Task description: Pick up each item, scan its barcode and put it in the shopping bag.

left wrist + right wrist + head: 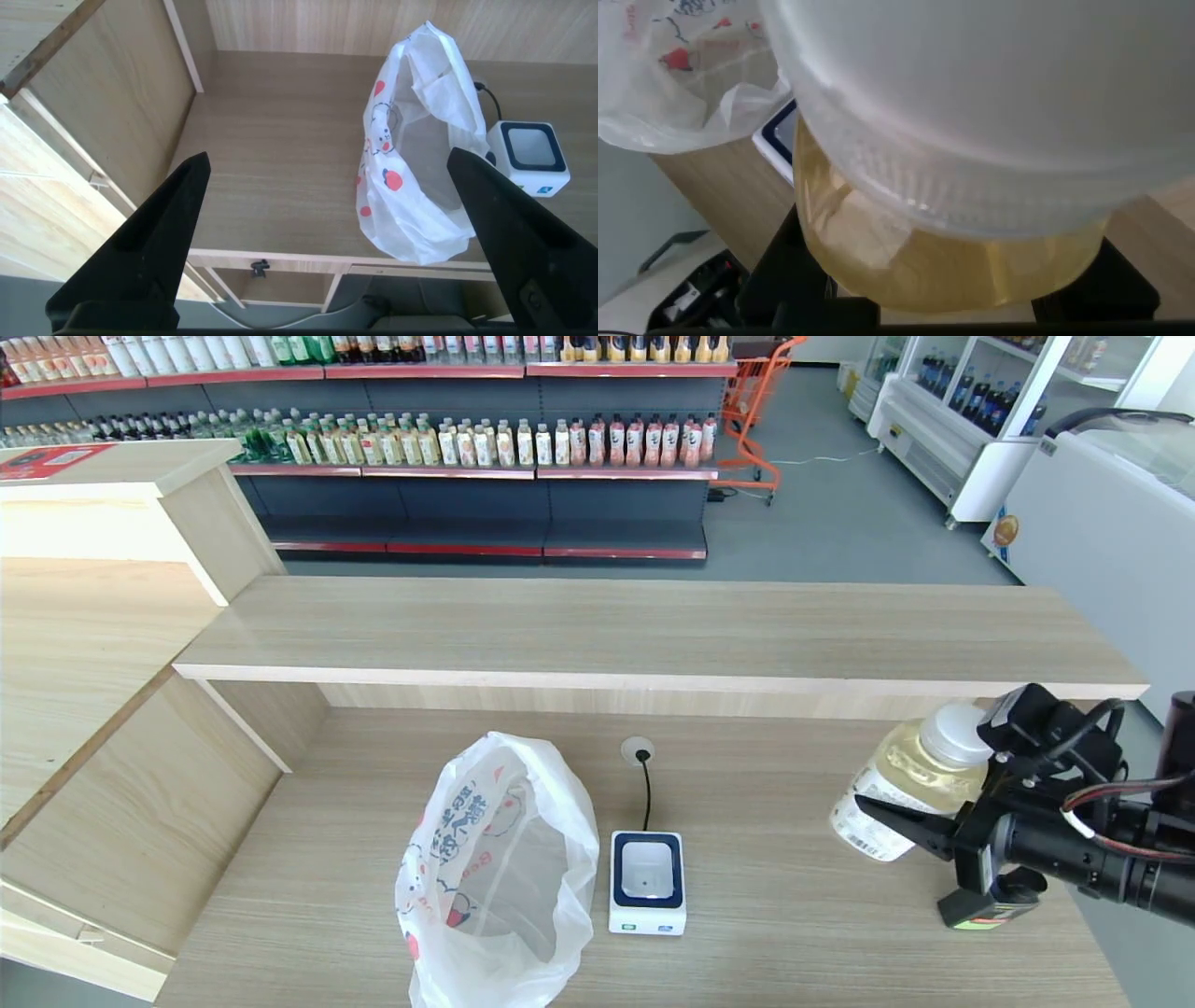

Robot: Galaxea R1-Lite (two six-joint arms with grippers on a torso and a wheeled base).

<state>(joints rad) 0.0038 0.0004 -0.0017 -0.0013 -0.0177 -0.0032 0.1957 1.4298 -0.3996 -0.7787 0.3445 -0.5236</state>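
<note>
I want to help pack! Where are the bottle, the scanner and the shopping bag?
bottle (910, 773), head view, its yellowish body.
scanner (647, 879), head view, its dark window.
shopping bag (448, 859), head view, its printed side wall.

The wooden counter (794, 915) bears a white shopping bag (499, 868) just beside a barcode scanner (647, 882).

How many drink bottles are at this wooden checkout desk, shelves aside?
1. A clear plastic white-capped bottle of yellow drink, gripped by the right claw above the right end of the desk. The white plastic bag might hide more.
</note>
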